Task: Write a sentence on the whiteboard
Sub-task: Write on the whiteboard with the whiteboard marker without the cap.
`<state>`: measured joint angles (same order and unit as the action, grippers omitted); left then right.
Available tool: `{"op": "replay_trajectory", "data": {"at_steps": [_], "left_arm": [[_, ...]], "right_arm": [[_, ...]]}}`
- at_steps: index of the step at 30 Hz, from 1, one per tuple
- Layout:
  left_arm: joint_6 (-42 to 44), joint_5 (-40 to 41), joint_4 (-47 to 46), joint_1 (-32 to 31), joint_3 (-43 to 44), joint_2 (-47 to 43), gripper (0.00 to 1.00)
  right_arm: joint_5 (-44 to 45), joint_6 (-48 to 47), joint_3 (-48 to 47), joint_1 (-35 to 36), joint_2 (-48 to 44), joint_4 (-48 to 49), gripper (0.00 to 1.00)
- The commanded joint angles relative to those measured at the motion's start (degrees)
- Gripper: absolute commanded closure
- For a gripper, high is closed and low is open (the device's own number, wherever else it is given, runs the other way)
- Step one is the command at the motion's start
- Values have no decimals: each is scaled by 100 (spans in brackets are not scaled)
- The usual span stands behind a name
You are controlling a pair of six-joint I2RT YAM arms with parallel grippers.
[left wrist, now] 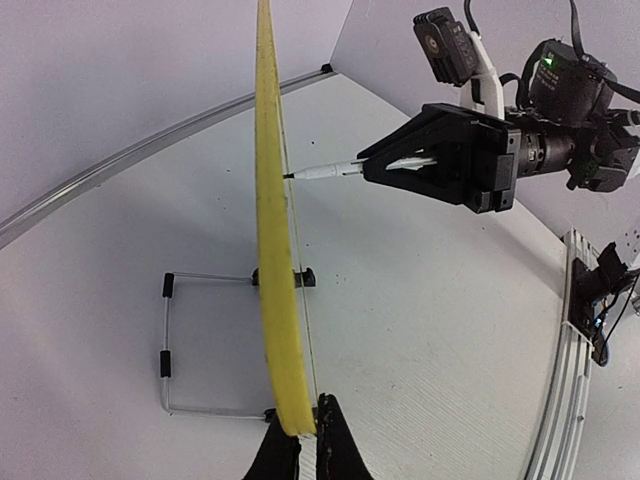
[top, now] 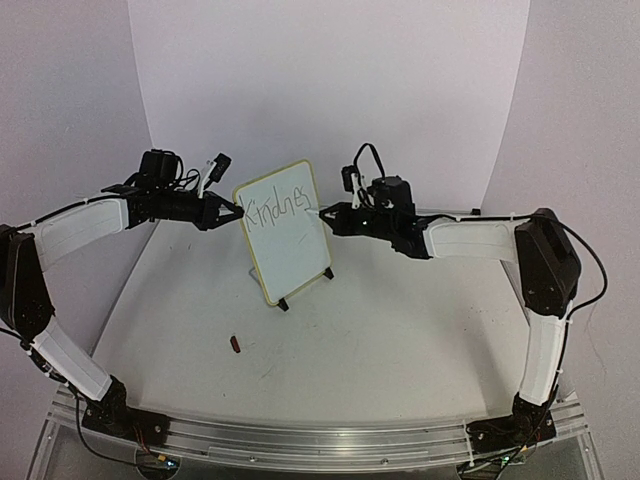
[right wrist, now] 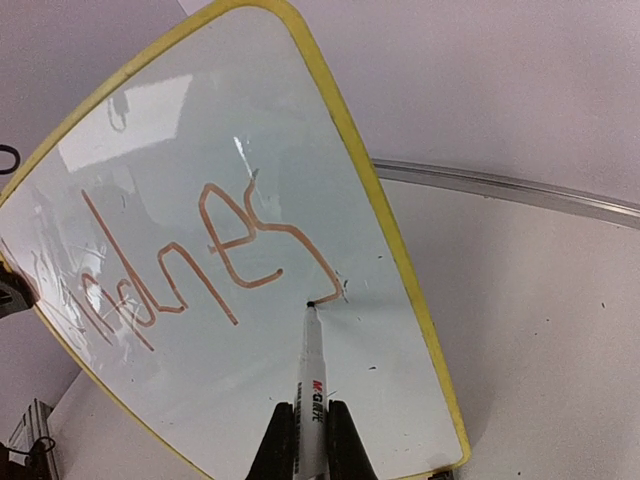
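The whiteboard stands upright mid-table on black feet, with a pale yellow frame. The sentence reads "Kindnes" in one line along its top; it also shows in the right wrist view. My left gripper is shut on the board's left edge, with the fingertips pinching the yellow frame. My right gripper is shut on a white marker. The marker's tip touches the board at the end of the last letter. The right gripper also shows in the left wrist view.
A small dark red cap lies on the table in front of the board. A wire stand props the board from behind. A metal rail runs along the near edge, and white walls close in the back and sides.
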<state>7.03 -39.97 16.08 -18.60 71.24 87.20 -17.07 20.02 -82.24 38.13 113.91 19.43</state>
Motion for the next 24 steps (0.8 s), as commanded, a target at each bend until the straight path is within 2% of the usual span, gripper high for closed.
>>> {"op": "replay_trajectory", "data": {"at_steps": [1,9,14,24], "left_arm": [[200,156,193,-60,127,166,100],[198,148,192,-63,127,167,100],[196,147,194,-59,125,177,100],[193,139,192,-65,127,187,100]], "right_arm": [[-489,-22,201,-7,-331,459,100],[65,79,662,-7,-914,973,100],[491,-36,353,-7,-806,711,100],[551,-111,-190,-7,-382,533,100]]}}
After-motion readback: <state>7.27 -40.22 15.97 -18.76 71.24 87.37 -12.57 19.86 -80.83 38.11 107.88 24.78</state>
